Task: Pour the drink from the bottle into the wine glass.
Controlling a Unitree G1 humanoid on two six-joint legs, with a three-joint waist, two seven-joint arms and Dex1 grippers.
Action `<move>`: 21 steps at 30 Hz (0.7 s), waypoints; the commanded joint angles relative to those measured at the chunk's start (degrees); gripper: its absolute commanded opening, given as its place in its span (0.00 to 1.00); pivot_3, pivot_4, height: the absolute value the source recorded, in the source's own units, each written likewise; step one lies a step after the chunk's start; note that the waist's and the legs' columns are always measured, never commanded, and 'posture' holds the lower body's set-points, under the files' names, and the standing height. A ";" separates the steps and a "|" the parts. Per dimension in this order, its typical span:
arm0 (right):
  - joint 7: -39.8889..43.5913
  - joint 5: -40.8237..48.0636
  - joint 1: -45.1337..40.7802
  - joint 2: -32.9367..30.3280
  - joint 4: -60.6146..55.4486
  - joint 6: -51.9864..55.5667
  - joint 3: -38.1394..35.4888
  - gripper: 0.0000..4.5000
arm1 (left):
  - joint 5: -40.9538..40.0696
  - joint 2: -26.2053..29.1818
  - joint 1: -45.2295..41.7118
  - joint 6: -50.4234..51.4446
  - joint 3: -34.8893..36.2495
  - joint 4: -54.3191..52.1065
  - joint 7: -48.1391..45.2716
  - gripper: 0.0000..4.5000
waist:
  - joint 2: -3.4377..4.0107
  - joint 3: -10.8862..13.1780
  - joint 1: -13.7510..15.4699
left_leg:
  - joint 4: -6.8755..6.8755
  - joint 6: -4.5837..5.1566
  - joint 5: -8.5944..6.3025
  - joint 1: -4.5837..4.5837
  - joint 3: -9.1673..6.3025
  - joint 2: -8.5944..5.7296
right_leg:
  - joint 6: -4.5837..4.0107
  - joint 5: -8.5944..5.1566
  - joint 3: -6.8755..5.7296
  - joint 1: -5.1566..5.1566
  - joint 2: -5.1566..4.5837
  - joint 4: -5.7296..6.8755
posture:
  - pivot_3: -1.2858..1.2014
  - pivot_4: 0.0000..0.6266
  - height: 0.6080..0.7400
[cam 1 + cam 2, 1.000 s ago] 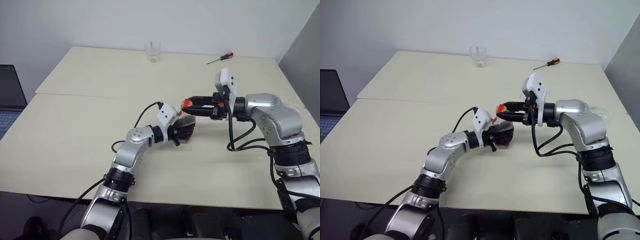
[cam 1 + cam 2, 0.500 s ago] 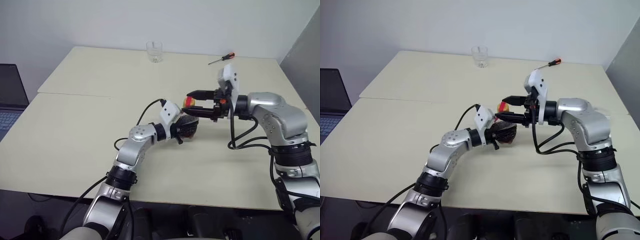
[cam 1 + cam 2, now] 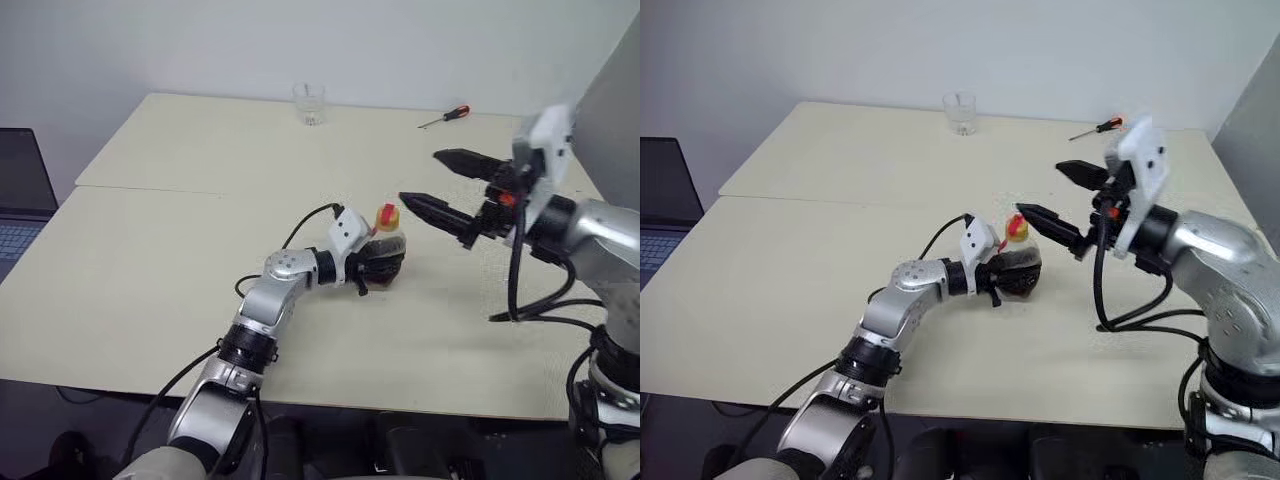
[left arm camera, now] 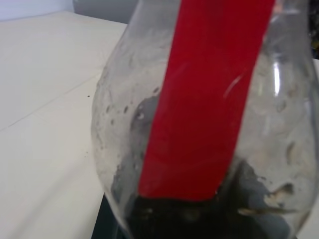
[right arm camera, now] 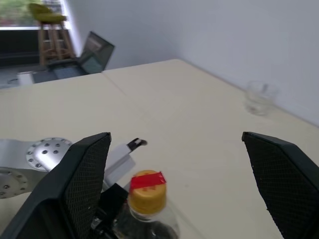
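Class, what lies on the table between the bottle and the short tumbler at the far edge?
Nothing: bare table separates the bottle from the tumbler, seen in the left eye view.

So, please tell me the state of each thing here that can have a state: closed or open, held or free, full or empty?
bottle: upright on the table, yellow cap on, held by the left gripper.
drink: dark, low in the bottle.
left gripper: shut on the bottle.
right gripper: open wide, empty, off the bottle.
tumbler: upright, empty, free.
screwdriver: lying flat, free.

No legible text or markings
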 commanded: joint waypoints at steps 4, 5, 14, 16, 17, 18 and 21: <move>-22.43 0.63 -3.93 14.36 -15.26 19.87 -3.82 1.00 | -2.07 -1.51 -11.35 -7.70 1.42 12.32 -9.78 0.22 | 0.02 -0.01 -0.19 | 0.01 0.01 0.01 0.01 -0.04 0.01 | 0.05 -0.03 -0.01 -0.01 0.07 0.02 | 0.52 0.24 1.00; -25.34 -1.31 -4.67 17.45 -16.60 23.13 -3.26 1.00 | -1.81 -1.91 -12.98 -9.20 1.48 15.07 -10.88 0.22 | 0.03 -0.02 -0.20 | -0.01 0.01 0.01 0.00 -0.07 0.00 | 0.05 -0.03 0.00 -0.03 0.09 0.04 | 0.52 0.24 1.00; -38.70 -8.52 -2.72 28.11 -19.69 28.35 2.86 1.00 | 0.93 -6.09 -23.95 -20.51 2.73 36.66 -14.38 0.22 | 0.05 -0.02 0.00 | 0.01 0.02 0.00 -0.35 -0.02 -0.03 | -0.06 0.00 -0.08 -0.24 0.03 -0.07 | 0.52 0.24 1.00; -40.01 -9.34 -2.65 28.74 -19.75 28.35 3.28 1.00 | 1.28 -6.60 -25.11 -21.79 3.30 38.93 -14.61 0.22 | 0.05 -0.02 0.00 | 0.04 0.02 0.01 -0.50 -0.04 -0.02 | -0.07 0.01 -0.20 -0.32 0.03 -0.08 | 0.52 0.24 1.00; -40.26 -9.57 -2.66 28.89 -19.74 28.35 3.38 1.00 | 1.44 -6.76 -25.50 -22.30 3.55 39.78 -14.71 0.22 | 0.05 -0.02 0.00 | 0.04 0.02 0.01 -0.54 -0.05 -0.02 | -0.11 0.03 -0.23 -0.33 0.03 -0.08 | 0.52 0.24 1.00; -40.72 -9.87 -2.61 29.51 -19.74 28.35 3.41 1.00 | 1.65 -6.92 -25.76 -22.78 3.78 40.50 -14.79 0.22 | 0.05 -0.02 0.00 | 0.05 0.02 0.01 -0.58 -0.06 -0.02 | -0.15 0.05 -0.27 -0.35 0.03 -0.09 | 0.52 0.24 1.00; -41.61 -11.04 -2.41 31.10 -19.74 28.35 4.16 1.00 | 2.47 -7.20 -26.00 -23.89 4.04 41.83 -14.90 0.22 | 0.05 -0.02 -0.06 | 0.05 0.02 0.01 -0.58 -0.06 -0.02 | -0.15 0.05 -0.28 -0.35 0.04 -0.09 | 0.52 0.24 1.00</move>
